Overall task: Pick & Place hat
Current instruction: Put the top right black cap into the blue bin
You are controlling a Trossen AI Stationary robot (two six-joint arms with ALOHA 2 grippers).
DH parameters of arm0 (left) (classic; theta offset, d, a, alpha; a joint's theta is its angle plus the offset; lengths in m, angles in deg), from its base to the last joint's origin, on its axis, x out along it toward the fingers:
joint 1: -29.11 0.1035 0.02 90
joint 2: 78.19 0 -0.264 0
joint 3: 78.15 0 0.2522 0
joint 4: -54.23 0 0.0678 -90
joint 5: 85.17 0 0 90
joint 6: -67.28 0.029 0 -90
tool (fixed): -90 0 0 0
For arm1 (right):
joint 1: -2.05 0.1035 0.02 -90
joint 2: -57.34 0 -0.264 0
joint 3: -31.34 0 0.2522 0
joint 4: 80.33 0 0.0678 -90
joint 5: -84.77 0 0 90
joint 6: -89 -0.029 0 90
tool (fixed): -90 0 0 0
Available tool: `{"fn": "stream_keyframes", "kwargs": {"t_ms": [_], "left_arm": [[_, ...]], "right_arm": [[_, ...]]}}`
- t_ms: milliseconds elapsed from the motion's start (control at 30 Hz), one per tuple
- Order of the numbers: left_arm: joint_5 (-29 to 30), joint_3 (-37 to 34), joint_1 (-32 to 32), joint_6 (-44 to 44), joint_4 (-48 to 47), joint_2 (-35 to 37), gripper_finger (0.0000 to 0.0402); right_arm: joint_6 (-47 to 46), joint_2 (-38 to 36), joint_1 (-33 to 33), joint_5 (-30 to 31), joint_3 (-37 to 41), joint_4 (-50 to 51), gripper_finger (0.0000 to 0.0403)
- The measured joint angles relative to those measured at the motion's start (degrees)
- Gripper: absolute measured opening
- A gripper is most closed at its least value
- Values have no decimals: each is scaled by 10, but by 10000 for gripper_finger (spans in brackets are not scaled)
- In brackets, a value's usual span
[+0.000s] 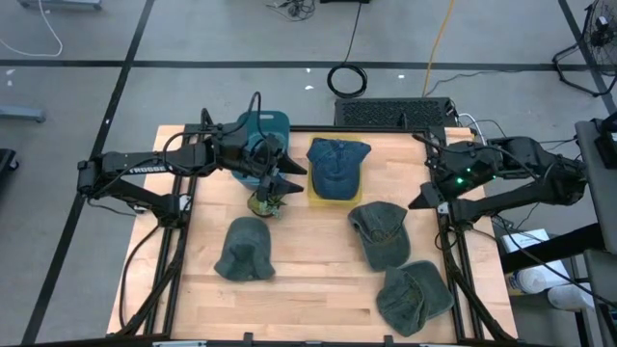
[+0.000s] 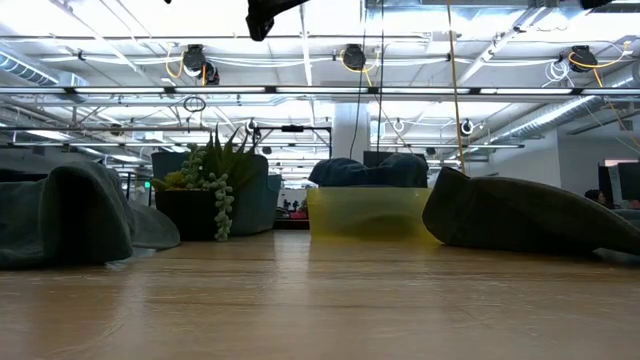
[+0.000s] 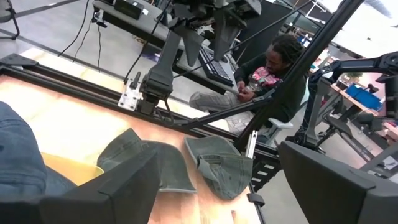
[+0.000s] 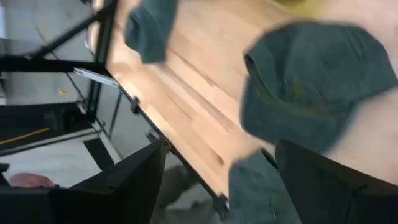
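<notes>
I have the left tool hanging above the far part of the surface, over a small potted plant and just beside the yellow bin. Its fingers stand wide apart with nothing between them. A blue hat lies on the bin. Behind the left tool, at the far edge, I see a teal bin.

My right tool sits at the right edge, fingers spread and holding nothing. Three grey-green hats lie on the wood: one near the middle-left, one just on the near side of the yellow bin, and one by the near right corner.

In the left wrist view a person sits beyond the surface.
</notes>
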Motion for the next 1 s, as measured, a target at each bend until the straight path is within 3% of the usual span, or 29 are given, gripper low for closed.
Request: {"fn": "stream_keyframes", "kwargs": {"t_ms": [133, 333, 600, 800, 1000], "left_arm": [[0, 0, 0, -10, -1, 0, 330], [0, 0, 0, -14, -2, 0, 325], [0, 0, 0, -14, -2, 0, 332], [0, 0, 0, -23, -3, 0, 327], [-14, 0, 0, -28, -3, 0, 335]], "right_arm": [[-7, -9, 0, 2, 0, 47, 293], [-19, -11, 0, 66, 13, 115, 293], [-17, -11, 0, 75, 92, 118, 293], [-75, -22, 7, 76, 181, 67, 293], [-154, -22, 60, 105, 261, -30, 293]]}}
